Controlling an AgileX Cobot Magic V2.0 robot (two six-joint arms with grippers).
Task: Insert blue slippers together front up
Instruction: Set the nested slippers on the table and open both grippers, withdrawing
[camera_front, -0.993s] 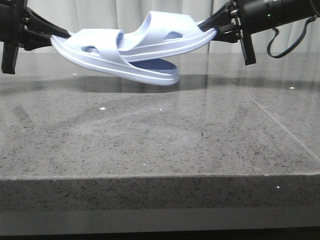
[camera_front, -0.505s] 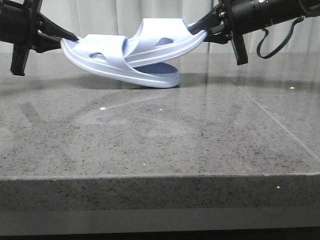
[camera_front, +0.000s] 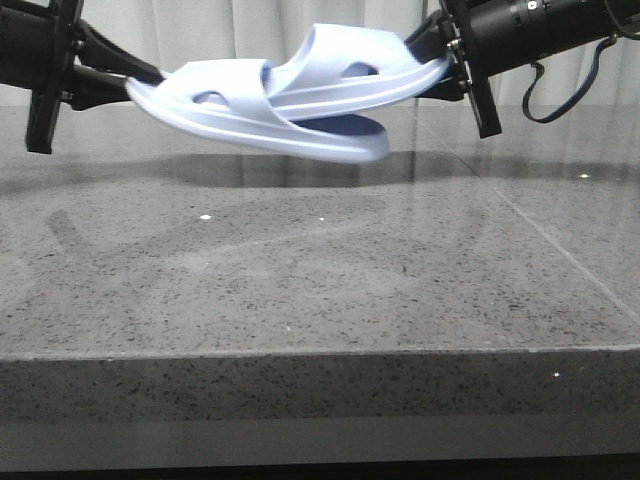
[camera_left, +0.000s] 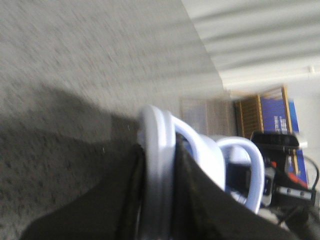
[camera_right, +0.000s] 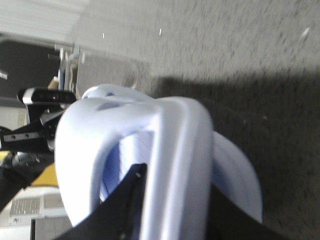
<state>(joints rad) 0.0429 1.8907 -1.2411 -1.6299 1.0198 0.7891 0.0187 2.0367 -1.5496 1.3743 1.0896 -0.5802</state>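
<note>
Two blue slippers (camera_front: 290, 105) hang in the air above the far part of the grey speckled worktop (camera_front: 320, 260), closer to its far edge than its near one, nested one into the other and clear of the surface, with a dark shadow beneath them.

At the far left, the left arm's fingers (camera_front: 140, 80) pinch the end of the left slipper (camera_front: 220, 110); in the left wrist view the two dark fingers (camera_left: 195, 200) press on either side of its thick pale sole (camera_left: 159, 170), closed tight on it. That slipper slopes down toward the right, its strap with an oval hole facing the camera, and its free end sits lowest, roughly over the middle of the worktop's width.

The right slipper (camera_front: 350, 75) lies across the top of the left one, its sole passing under the left slipper's strap and its own wide strap arching up highest of all. It tilts up toward the right.

At the far right, the right arm's fingers (camera_front: 440, 65) grip the raised end of that slipper. In the right wrist view a dark finger (camera_right: 125, 200) shows against the sole beside the broad strap (camera_right: 175, 165), clamped on it; the other finger shows on the right side of the sole. A black cable (camera_front: 565, 85) loops beneath the right arm.
</note>
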